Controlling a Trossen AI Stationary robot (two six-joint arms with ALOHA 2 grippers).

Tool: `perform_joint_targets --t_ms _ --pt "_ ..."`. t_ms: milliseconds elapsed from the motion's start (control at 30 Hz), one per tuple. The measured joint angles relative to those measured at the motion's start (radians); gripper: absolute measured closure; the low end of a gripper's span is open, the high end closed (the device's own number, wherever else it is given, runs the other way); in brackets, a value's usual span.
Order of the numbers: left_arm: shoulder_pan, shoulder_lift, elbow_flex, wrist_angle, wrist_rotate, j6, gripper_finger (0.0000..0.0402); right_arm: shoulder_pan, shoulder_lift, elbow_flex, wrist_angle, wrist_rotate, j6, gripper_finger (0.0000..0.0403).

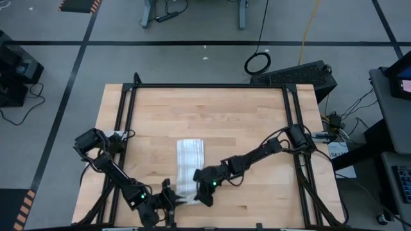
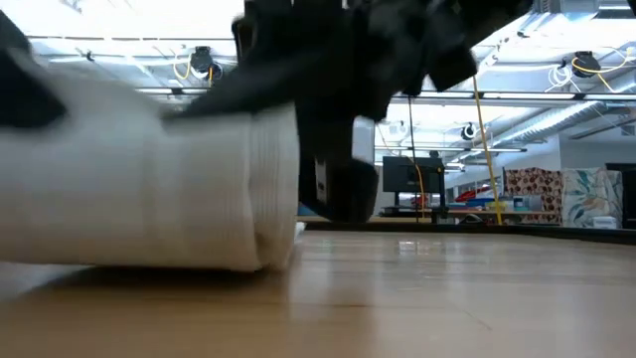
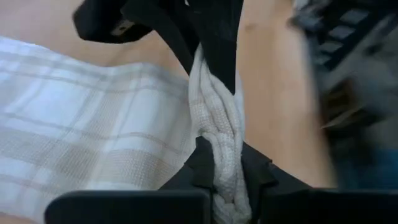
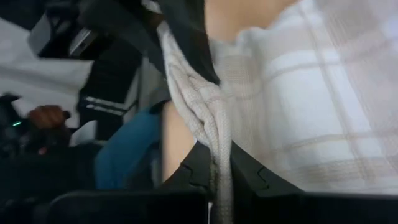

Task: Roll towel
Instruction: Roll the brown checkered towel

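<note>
Between both pincers' fingers, the towel (image 1: pixel 190 165) edge.

light: bright, even overhead (ceiling strips) | blur: wrist backgrounds, low-view foreground | shadows: soft

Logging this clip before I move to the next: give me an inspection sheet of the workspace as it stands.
Surface: wooden table in a black frame, mostly bare.
Job's things: towel, a folded strip lying lengthwise; its near end is bunched up between the two pincers.
Clutter: nothing seen on the table.
Grippers: left pincer shut on the towel's near end; right pincer shut on the same end from the other side.
Cables: black cable coil and yellow cable on the floor beyond the table.
Surroundings: grey floor with black tape lines; equipment racks at both sides.
</note>
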State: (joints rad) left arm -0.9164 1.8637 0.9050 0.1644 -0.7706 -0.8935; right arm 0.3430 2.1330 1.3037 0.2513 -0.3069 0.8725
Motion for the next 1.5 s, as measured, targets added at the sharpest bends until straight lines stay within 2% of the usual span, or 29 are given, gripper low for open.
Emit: perform_joint_targets --t_ms 200,400,500,667,800,933,1200,1300,1500 --pt "-0.02 -0.001 0.046 0.044 0.06 -0.164 0.0366 0.078 -0.005 0.0 0.11 0.012 -0.046 0.0355" --pt "0.002 -0.002 0.023 0.036 0.102 -0.199 0.0369 0.139 -0.051 -0.002 0.052 0.131 -0.34 0.029" --pt "0.023 -0.002 -0.001 0.053 0.127 -0.239 0.0369 0.176 -0.087 -0.002 -0.015 0.264 -0.544 0.0254" --pt "0.053 -0.03 -0.062 0.182 0.216 -0.253 0.037 0.272 -0.097 -0.002 -0.048 0.586 -0.937 0.0194" --pt "0.073 -0.096 -0.104 0.231 0.236 -0.254 0.037 0.344 -0.093 -0.002 -0.044 0.814 -1.145 0.015" --pt "0.104 -0.162 -0.162 0.25 0.252 -0.294 0.037 0.386 -0.093 -0.002 -0.039 0.926 -1.285 0.013" --pt "0.179 -0.177 -0.314 0.429 0.376 -0.436 0.037 0.355 -0.029 -0.001 0.006 0.911 -1.399 0.0137" --pt "0.187 -0.177 -0.354 0.512 0.38 -0.461 0.037 0.332 0.003 -0.001 0.053 0.906 -1.41 0.0133" --pt "0.203 -0.177 -0.371 0.53 0.438 -0.523 0.037 0.283 0.025 -0.001 0.115 0.917 -1.461 0.0124"
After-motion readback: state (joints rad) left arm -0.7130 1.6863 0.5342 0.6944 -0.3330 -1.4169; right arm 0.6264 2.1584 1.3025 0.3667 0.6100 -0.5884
